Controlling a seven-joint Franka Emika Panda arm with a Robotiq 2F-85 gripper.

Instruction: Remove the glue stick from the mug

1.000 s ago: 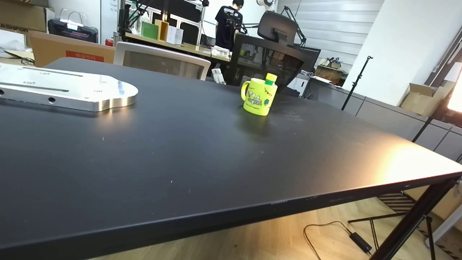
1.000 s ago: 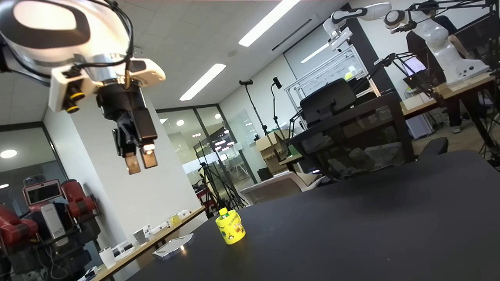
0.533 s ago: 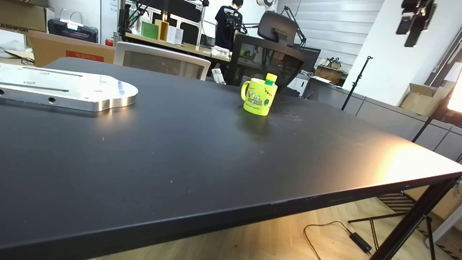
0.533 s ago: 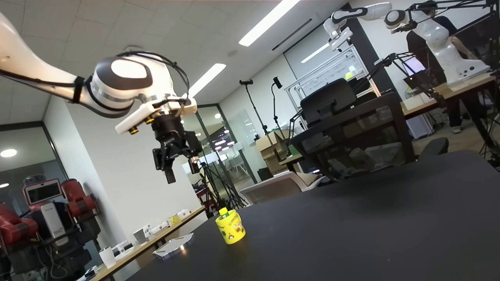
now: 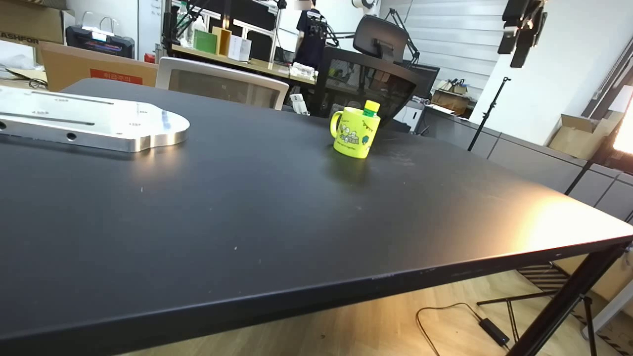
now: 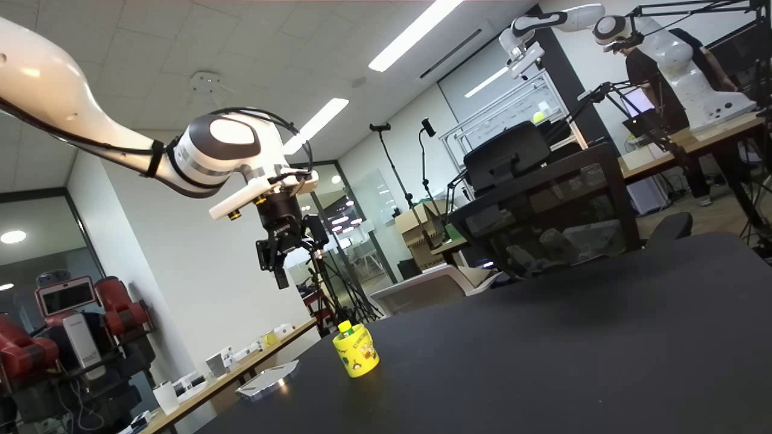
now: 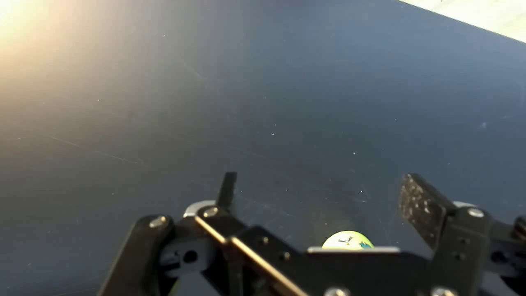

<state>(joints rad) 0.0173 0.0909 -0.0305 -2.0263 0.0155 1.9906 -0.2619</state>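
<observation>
The lime-green mug (image 5: 352, 133) stands upright on the dark table, with its handle on the left in an exterior view. It also shows in an exterior view (image 6: 357, 354). The glue stick (image 5: 371, 108) stands in the mug; its yellow top and green band rise above the rim. Its top shows too in an exterior view (image 6: 345, 327). My gripper (image 6: 301, 260) is open and empty, well above and apart from the mug. It is at the upper right in an exterior view (image 5: 517, 52). In the wrist view, the gripper (image 7: 320, 176) hides most of the mug (image 7: 347, 239); the glue stick is hidden there.
A silver metal plate (image 5: 94, 121) lies on the dark table (image 5: 277, 217), and it also shows in an exterior view (image 6: 268, 380). A white chair (image 5: 222, 84) and a black mesh chair (image 5: 368, 81) stand at the table's edge.
My arm has moved across and down toward the mug, and the gripper has come into an exterior view. The fingers are still wide apart, with the wrist turned. Mug and glue stick stay put.
</observation>
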